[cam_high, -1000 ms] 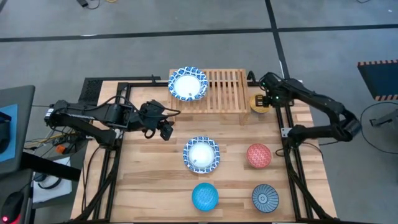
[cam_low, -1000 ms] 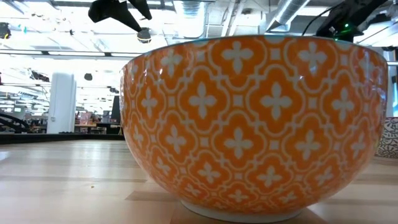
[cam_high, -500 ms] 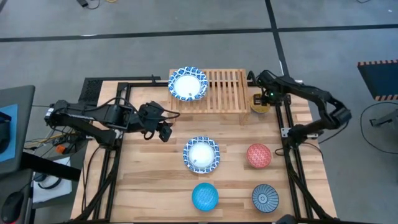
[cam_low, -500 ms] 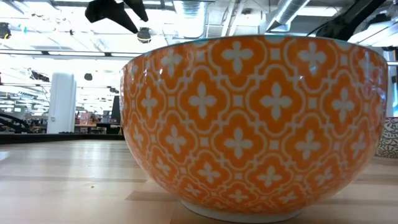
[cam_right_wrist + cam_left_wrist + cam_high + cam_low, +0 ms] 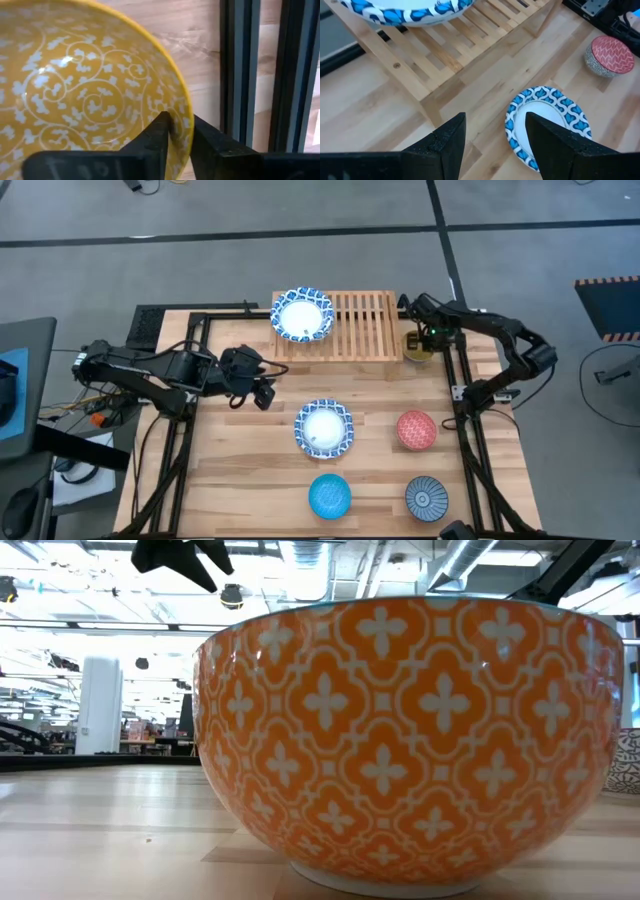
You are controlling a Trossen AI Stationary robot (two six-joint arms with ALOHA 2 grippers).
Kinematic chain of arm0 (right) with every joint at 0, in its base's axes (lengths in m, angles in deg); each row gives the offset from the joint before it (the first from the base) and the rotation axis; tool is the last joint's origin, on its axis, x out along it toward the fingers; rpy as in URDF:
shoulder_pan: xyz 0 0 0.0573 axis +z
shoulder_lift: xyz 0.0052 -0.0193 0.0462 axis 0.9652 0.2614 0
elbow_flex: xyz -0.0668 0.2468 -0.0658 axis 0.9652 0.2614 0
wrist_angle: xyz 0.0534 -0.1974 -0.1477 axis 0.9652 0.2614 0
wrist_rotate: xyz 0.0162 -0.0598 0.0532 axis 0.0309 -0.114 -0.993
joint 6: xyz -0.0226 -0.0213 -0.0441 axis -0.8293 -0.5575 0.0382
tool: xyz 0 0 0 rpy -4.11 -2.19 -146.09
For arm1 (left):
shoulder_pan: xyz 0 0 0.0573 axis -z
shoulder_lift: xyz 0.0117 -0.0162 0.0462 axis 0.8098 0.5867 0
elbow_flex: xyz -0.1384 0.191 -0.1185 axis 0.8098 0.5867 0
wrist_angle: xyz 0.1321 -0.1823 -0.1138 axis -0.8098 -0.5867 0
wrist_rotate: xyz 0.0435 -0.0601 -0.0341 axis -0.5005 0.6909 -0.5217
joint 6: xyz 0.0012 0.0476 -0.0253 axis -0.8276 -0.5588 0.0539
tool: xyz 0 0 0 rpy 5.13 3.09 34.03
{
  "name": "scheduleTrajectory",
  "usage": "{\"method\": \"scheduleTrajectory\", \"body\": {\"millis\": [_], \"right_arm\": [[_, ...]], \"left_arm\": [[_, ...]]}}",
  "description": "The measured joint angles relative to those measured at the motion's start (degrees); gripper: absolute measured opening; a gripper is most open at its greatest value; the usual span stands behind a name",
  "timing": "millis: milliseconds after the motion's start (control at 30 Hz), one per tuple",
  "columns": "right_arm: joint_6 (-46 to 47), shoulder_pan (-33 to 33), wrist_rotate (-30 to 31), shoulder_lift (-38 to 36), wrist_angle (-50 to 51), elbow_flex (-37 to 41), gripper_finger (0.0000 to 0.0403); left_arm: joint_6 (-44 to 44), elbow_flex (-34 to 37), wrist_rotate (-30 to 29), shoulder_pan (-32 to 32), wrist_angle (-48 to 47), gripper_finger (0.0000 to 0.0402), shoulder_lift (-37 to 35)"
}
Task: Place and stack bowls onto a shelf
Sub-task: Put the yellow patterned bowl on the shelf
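From above, the right gripper [image 5: 420, 338] partly hides the yellow bowl [image 5: 90, 90]; its wrist view shows fingers pinching the rim. The left gripper [image 5: 495, 132] is open.

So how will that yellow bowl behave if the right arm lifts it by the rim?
The yellow bowl looks glazed, so probably stiff but slippery. The right tool pinches one rim edge only, so it may tilt.

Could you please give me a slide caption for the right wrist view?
Right gripper pinching the rim of the yellow bowl, one finger inside and one outside, beside the table's black frame.
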Motion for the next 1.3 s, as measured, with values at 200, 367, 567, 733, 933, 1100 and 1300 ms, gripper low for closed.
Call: {"method": "scheduleTrajectory", "body": {"millis": [200, 367, 567, 733, 933, 1100, 1300], "right_arm": [[0.87, -0.07, -0.04, -0.4, -0.7, -0.28, 0.0053], [1.07, 0.14, -0.05, -4.39, -0.92, 0.02, 0.0049], [3.16, -0.02, 5.2, -14.66, -0.95, 0.09, 0.0048], [2.7, 0.93, 6.07, -23.42, -0.99, 0.07, 0.0044], [2.02, 6.73, 9.85, -33.29, -2.74, -0.58, 0.0043], [1.61, 15.35, 14.04, -38.74, -8.72, -3.08, 0.0042], [5.15, 19.53, 12.61, -35.7, -15.95, -7.89, 0.0042]], "left_arm": [[-0.49, -0.02, -1.19, 0.0, 0.01, 0.0189, 0.0], [-1.13, -0.02, -1.19, 0.0, -0.02, 0.0189, 0.0], [-3.2, -0.02, -1.3, -0.41, 0.39, 0.0189, 0.0], [-8.17, -0.02, -1.32, -3.57, 4.54, 0.0186, 0.0], [-19.74, -0.07, 1.83, -10.96, 20.27, 0.0167, 0.57], [-26.63, -0.11, 10.59, -17.84, 36.95, 0.0153, 4.14], [-26.08, -0.22, 17.95, -20.74, 44.12, 0.0147, 9.13]]}}
